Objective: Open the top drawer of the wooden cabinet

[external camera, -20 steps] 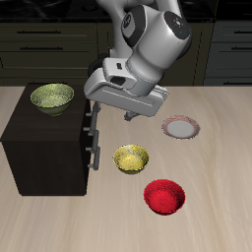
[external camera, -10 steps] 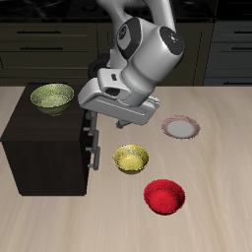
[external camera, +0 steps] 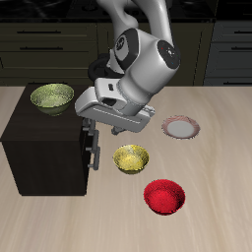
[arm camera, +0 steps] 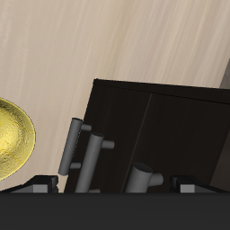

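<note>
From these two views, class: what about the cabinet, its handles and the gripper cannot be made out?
- Gripper fingertips: exterior view, hidden by the arm's hand; open or shut unclear.
- Top drawer: wrist view, cut off by the frame edge.
- Wooden cabinet drawer fronts: exterior view, seen nearly edge-on, seams unreadable.

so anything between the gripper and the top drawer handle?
Nothing visible. The gripper hangs right at the cabinet front, by the top drawer, whose handle shows only partly in the wrist view. The yellow bowl sits on the table before the drawers, lower down, off the approach.
</note>
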